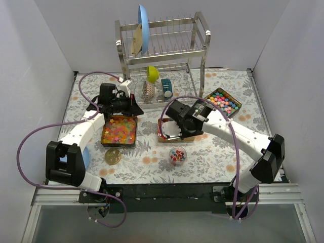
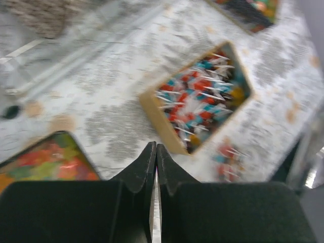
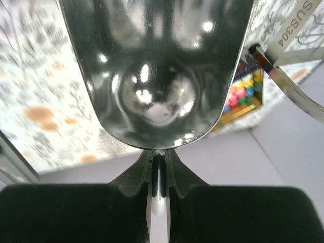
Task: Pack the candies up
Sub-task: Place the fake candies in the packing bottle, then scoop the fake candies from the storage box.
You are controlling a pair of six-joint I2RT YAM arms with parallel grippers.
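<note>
A tin of orange-yellow-pink gummies [image 1: 119,130] lies left of centre, also in the left wrist view [image 2: 45,164]. A tin of red/blue/white wrapped candies [image 2: 202,96] sits mid-table, mostly hidden under my right gripper in the top view [image 1: 163,136]. A tin of round multicoloured balls [image 1: 223,101] is at the back right. A small clear bowl [image 1: 177,155] holds some wrapped candies. My left gripper [image 1: 135,110] [image 2: 156,148] is shut and empty, just above the gummy tin's far edge. My right gripper [image 1: 174,131] [image 3: 158,153] is shut on the handle of a steel scoop [image 3: 157,71] over the wrapped-candy tin.
A flat gold disc [image 1: 112,157] lies in front of the gummy tin. A dish rack [image 1: 162,55] with a blue plate and cups, one of them green, stands at the back. A steel strip marked SUS304 [image 3: 296,20] shows beside the scoop. White walls close in both sides.
</note>
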